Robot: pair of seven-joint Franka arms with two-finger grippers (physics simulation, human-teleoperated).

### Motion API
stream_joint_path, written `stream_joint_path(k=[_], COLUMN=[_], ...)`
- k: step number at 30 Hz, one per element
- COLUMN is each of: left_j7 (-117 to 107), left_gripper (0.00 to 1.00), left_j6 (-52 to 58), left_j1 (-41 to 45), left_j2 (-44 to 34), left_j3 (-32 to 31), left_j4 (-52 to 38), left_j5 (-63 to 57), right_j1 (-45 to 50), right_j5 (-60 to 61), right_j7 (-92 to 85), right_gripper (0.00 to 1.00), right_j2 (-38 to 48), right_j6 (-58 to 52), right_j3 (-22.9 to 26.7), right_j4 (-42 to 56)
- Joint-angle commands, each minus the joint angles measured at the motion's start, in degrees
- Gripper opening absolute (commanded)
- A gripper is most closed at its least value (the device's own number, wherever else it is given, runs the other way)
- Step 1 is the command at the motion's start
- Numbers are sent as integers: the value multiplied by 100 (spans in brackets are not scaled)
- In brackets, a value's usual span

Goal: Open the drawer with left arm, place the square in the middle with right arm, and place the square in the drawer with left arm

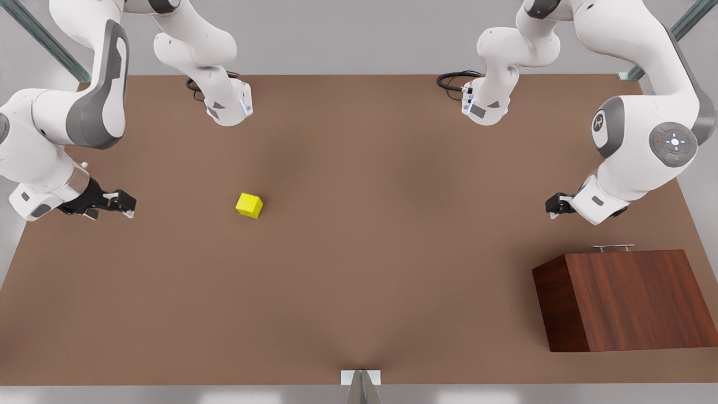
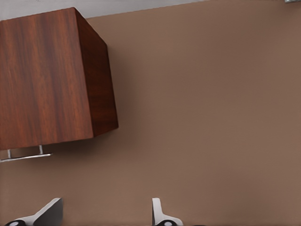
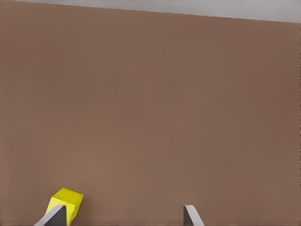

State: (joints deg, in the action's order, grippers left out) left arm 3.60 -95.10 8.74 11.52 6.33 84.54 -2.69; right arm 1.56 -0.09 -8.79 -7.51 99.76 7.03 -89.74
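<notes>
Front view: the left gripper (image 1: 552,205) hangs with fingers spread near the cabinet (image 1: 628,300), short of the drawer handle (image 1: 613,247), which sits flush, so the drawer is closed. The right gripper (image 1: 124,203) waits with fingers apart on the front view's left, well apart from the square (image 1: 249,205) on the tabletop (image 1: 359,280). Risk: the handle is thin and close to the cabinet face, so a misaligned approach could close on nothing or push the cabinet.

Tabletop (image 1: 359,269) open btwn arms, cabinet (image 1: 628,300) (corner) blocks
</notes>
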Motion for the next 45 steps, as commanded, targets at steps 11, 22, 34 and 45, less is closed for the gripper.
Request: stream_joint_path(k=[11, 22, 34, 45], left_j7=[-6080, -6653, -6679, -6670], left_gripper=[100, 100, 100, 100], left_j6=[-2767, -5238, -6442, -6829], left_j1=[-154, -409, -699, -936], left_j2=[-1512, -1486, -581, 70], left_j3=[808, 1512, 1556, 1556], left_j4=[3032, 4905, 4852, 4474], left_j5=[5, -4, 655, 708], right_j1=[898, 995, 995, 995], right_j5=[141, 141, 149, 141], right_j7=[2063, 4201, 4430, 4412], right_gripper=[100, 100, 100, 99], right_j2=[391, 277, -338, -813], right_j6=[719, 3172, 4095, 4807], right_j3=[-536, -1028, -1195, -1257], right_j4=[-1660, -4254, -4799, -5001])
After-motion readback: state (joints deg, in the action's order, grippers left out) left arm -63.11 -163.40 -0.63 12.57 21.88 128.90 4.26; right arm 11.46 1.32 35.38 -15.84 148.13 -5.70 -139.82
